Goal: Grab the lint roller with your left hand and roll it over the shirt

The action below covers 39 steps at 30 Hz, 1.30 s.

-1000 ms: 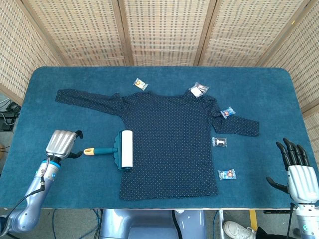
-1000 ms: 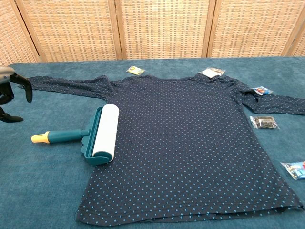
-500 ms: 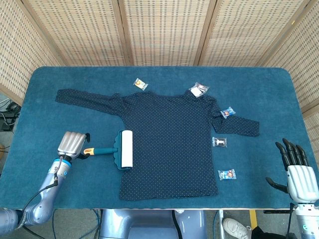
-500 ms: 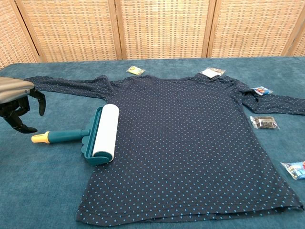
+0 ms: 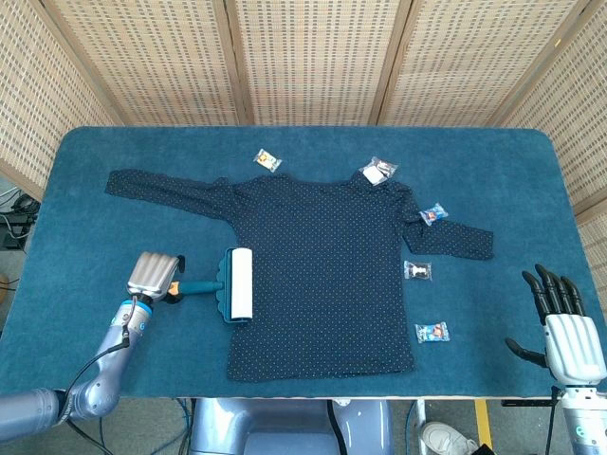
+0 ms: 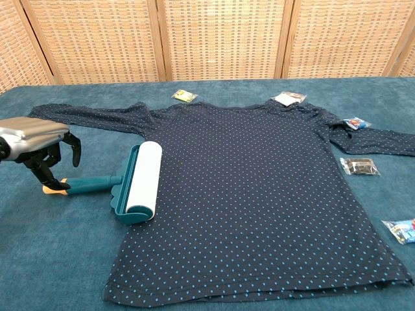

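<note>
The lint roller (image 5: 234,285) (image 6: 138,179) lies on the left edge of the navy dotted shirt (image 5: 327,275) (image 6: 253,188), its white roll on the cloth and its teal handle (image 6: 94,184) pointing left. My left hand (image 5: 156,276) (image 6: 40,147) hovers over the handle's yellow end with its fingers curled down and apart, holding nothing. At the table's front right corner, my right hand (image 5: 565,322) stands open, fingers pointing forward, far from the shirt.
Several small wrapped packets lie around the shirt: one (image 5: 267,159) by the collar, one (image 5: 379,171) at the right shoulder, others (image 5: 433,214) (image 5: 417,271) (image 5: 432,333) along the right sleeve and side. Wicker screens (image 5: 303,57) back the blue table (image 5: 85,218).
My left hand has moved right, from beside the handle's end to over it. The roller, the shirt and my right hand have stayed put.
</note>
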Motion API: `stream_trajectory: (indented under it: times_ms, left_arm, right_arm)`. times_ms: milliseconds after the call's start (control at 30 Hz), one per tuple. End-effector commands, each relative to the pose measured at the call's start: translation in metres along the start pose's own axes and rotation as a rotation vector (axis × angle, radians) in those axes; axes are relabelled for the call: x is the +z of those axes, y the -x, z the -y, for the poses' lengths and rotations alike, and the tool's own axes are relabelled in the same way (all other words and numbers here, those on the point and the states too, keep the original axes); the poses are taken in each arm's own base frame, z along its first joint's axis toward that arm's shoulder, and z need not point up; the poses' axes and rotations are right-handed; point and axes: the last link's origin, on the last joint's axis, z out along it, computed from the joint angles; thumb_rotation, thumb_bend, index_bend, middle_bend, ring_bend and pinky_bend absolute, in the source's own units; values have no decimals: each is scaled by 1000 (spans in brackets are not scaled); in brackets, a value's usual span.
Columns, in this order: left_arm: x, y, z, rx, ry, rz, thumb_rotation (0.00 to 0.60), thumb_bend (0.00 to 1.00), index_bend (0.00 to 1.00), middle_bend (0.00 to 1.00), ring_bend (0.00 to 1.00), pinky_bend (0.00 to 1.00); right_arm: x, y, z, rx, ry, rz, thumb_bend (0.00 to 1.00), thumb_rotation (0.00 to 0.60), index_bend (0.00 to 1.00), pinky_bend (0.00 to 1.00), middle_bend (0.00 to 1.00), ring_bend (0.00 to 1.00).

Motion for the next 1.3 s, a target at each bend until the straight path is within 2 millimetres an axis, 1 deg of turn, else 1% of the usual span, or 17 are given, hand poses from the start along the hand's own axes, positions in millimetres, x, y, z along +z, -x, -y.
stream_trajectory:
  times_ms: [33, 400, 600, 667, 700, 733, 767, 800, 867, 933, 967, 1067, 1300]
  left_arm:
    - [4, 2, -4, 5, 2, 7, 600, 242, 420, 894, 808, 755]
    - [13, 9, -16, 24, 10, 19, 600, 242, 420, 894, 808, 755]
    - [17, 13, -23, 28, 10, 27, 600, 242, 420, 894, 808, 755]
    - [17, 14, -25, 33, 13, 28, 600, 260, 431, 894, 808, 755]
    - [17, 14, -26, 39, 14, 27, 600, 289, 447, 894, 808, 755]
    - [18, 15, -28, 48, 15, 24, 600, 353, 492, 894, 808, 755]
    - [18, 15, -29, 55, 15, 20, 600, 440, 557, 894, 808, 755]
    - [18, 16, -30, 59, 14, 17, 600, 503, 611, 894, 808, 756]
    - [18, 16, -33, 70, 14, 9, 600, 674, 771, 894, 808, 756]
    - [17, 17, -35, 80, 16, 4, 600, 775, 847, 894, 808, 755]
    - [17, 18, -35, 82, 16, 3, 600, 810, 865, 894, 808, 758]
    - [17, 17, -36, 77, 18, 0, 600, 863, 884, 894, 808, 765]
    - [15, 7, -28, 113, 25, -33, 600, 872, 898, 894, 808, 765]
  right_arm:
    - [0, 1, 0, -2, -1, 2, 93, 600, 0, 0, 0, 0]
    - [1, 5, 0, 0, 1, 18, 93, 600, 0, 0, 0, 0]
    - [1, 4, 0, 7, 0, 13, 92, 600, 0, 0, 0, 0]
    - [1, 3, 0, 9, 0, 11, 92, 600, 0, 0, 0, 0]
    - [1, 3, 0, 10, 0, 10, 92, 600, 0, 0, 0, 0]
    - [1, 3, 0, 11, 0, 9, 92, 600, 0, 0, 0, 0]
    - [1, 2, 0, 13, -1, 7, 93, 600, 0, 0, 0, 0]
    - [1, 2, 0, 14, -1, 6, 92, 600, 0, 0, 0, 0]
    - [1, 2, -1, 17, -2, 3, 92, 600, 0, 0, 0, 0]
    - [1, 2, -1, 20, -3, 2, 92, 600, 0, 0, 0, 0]
    - [1, 2, -1, 20, -3, 2, 92, 600, 0, 0, 0, 0]
    - [1, 1, -1, 25, -4, 0, 93, 600, 0, 0, 0, 0]
    - [1, 1, -2, 26, -2, -1, 92, 600, 0, 0, 0, 0]
